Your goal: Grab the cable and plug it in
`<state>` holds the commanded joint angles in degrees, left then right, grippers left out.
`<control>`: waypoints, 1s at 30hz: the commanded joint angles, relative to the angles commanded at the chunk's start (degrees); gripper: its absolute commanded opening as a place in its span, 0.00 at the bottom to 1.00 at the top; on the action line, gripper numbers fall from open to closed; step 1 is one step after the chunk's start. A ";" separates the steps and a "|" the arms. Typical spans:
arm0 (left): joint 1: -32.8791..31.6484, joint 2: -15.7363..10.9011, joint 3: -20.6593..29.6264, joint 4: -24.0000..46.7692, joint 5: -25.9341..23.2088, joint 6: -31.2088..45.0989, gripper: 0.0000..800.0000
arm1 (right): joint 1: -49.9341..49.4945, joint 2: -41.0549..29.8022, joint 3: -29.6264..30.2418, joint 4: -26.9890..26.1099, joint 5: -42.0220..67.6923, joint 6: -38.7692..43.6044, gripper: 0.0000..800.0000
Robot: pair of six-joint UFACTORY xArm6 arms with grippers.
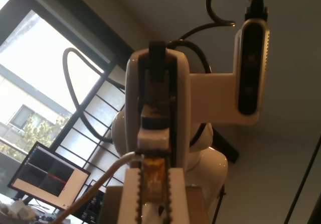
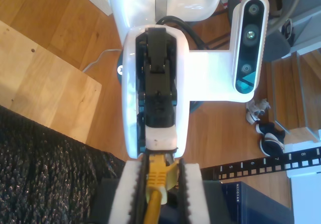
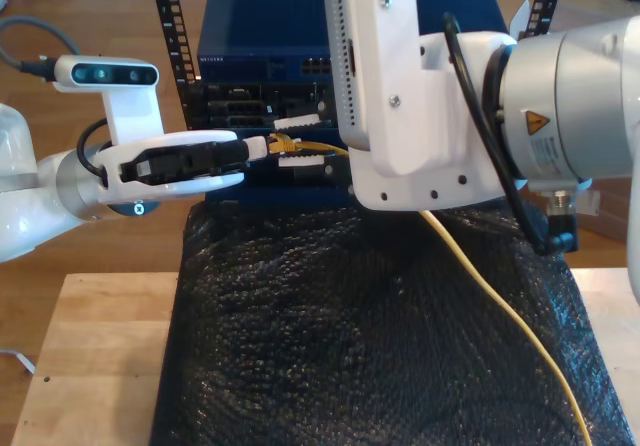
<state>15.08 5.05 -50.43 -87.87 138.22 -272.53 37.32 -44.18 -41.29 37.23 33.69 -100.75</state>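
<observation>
The yellow cable (image 3: 500, 306) runs from the exterior view's lower right across the black mat up to the rack. Its plug end (image 3: 285, 144) sticks out of my first gripper (image 3: 258, 149), which reaches in level from the exterior view's left and is shut on it. The first wrist view shows an amber plug (image 1: 153, 176) pinched between the serrated pads. My second gripper (image 3: 298, 143), on the big arm at the exterior view's right, faces the first one tip to tip. Its fingers straddle the cable (image 2: 154, 204) just behind the yellow boot (image 2: 159, 169), with slim gaps beside it.
A blue network switch (image 3: 300, 36) sits in a rack behind the grippers, with ports (image 3: 315, 66) facing forward. Black bubble-textured mat (image 3: 350, 336) covers the wooden table (image 3: 90, 366). The second arm's white camera mount (image 3: 385, 76) blocks much of the rack. Shoes (image 2: 268, 133) lie on the floor.
</observation>
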 joint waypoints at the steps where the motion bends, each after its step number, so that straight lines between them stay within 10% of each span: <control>1: 0.00 0.00 0.00 0.00 0.00 0.00 0.02 | 0.00 0.00 0.00 0.00 0.00 0.09 0.10; 6: 0.00 0.00 0.00 0.00 0.00 -0.18 0.09 | 0.00 -0.18 0.18 0.09 0.00 0.35 0.02; 9: 0.00 0.09 0.44 -0.18 0.53 -0.18 0.59 | 0.09 -0.18 0.09 0.09 0.00 0.79 0.01; 16: 0.09 0.26 0.44 -0.35 0.88 0.44 1.00 | 0.09 0.09 0.18 0.00 0.09 1.58 0.01; 30: 5.71 -0.44 -1.05 -0.26 -7.21 1.23 1.00 | -1.41 2.46 -1.93 -0.26 9.23 5.36 0.00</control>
<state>20.79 4.62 -51.48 -88.13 131.01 -271.30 35.91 -41.71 -43.22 36.97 42.92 -95.38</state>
